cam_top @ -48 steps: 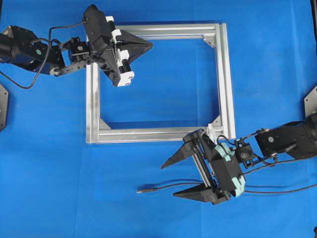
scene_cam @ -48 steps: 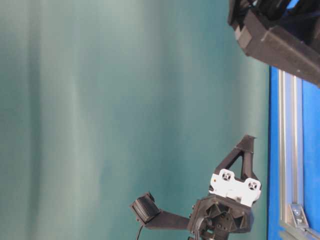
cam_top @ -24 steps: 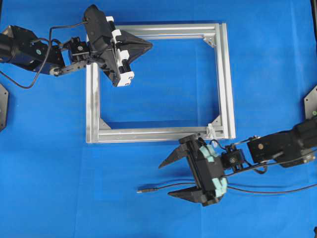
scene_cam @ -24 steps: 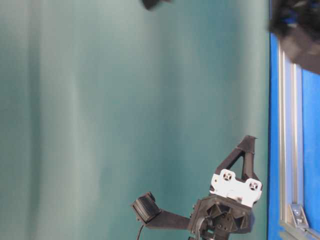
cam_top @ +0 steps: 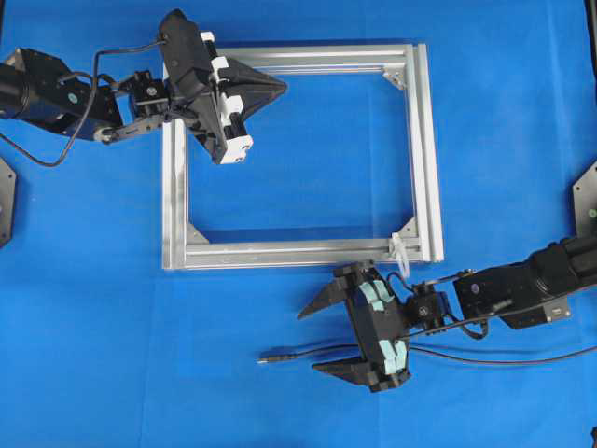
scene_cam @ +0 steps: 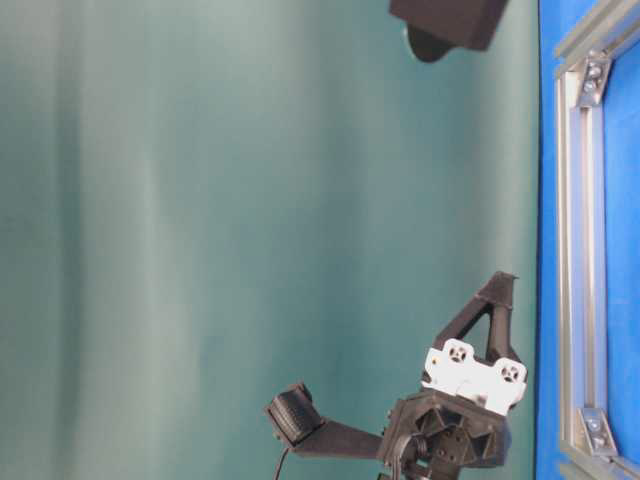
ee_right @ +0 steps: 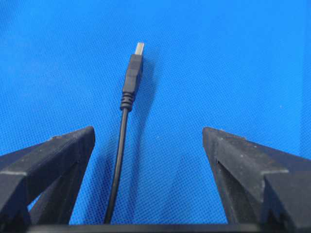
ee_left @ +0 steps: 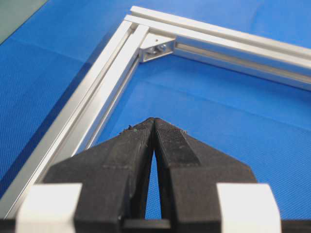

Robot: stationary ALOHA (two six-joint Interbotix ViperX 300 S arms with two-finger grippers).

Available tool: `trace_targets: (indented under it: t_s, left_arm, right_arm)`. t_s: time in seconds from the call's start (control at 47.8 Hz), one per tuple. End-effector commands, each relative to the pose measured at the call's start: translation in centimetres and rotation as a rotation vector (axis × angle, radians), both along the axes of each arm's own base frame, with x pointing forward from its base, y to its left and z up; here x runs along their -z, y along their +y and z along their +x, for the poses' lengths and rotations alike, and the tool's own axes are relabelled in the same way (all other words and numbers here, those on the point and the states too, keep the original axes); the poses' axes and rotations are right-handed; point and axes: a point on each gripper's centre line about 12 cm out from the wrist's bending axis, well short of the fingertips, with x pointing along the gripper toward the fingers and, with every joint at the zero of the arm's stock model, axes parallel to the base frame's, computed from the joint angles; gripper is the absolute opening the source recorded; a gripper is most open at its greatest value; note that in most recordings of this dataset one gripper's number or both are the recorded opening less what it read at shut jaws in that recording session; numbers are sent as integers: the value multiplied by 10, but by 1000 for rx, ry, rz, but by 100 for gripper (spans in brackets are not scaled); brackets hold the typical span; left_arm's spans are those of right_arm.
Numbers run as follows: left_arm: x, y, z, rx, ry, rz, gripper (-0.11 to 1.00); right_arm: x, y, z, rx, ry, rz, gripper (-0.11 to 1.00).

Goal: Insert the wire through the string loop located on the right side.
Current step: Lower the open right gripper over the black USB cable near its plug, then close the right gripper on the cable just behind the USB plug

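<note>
**Right pincer lines up on the wire**

The right pincer has slid leftward and lower over the last second, and now straddles the wire, fingers spread wide with nothing between them but the cable. From its wrist view the plug tip lies just ahead on the blue counter, closer to one finger than the other. I judge a grab is near.

The left pincer has not budged; it hangs clenched and empty over the metal frame.

The string loop sits at the frame's lower right corner, untouched.

No brand or writing is readable anywhere.
</note>
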Motion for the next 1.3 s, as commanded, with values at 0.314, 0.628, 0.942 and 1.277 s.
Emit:
trace_targets:
  t_s: [0.314,0.628,0.942,1.277]
  left_arm:
    - [-15,1,2,2,-41,14,0]
    - [-15,1,2,0,-41,14,0]
    - [-15,1,3,0,-38,12,0]
    - [-14,1,2,0,-35,11,0]
  right_arm:
    - [-10,3,5,5,-29,14,64]
    - [-7,3,3,-4,-5,3,-3]
    - [-12,4,6,-2,-17,11,-3]
    - [-55,1,4,-4,-39,29,-3]
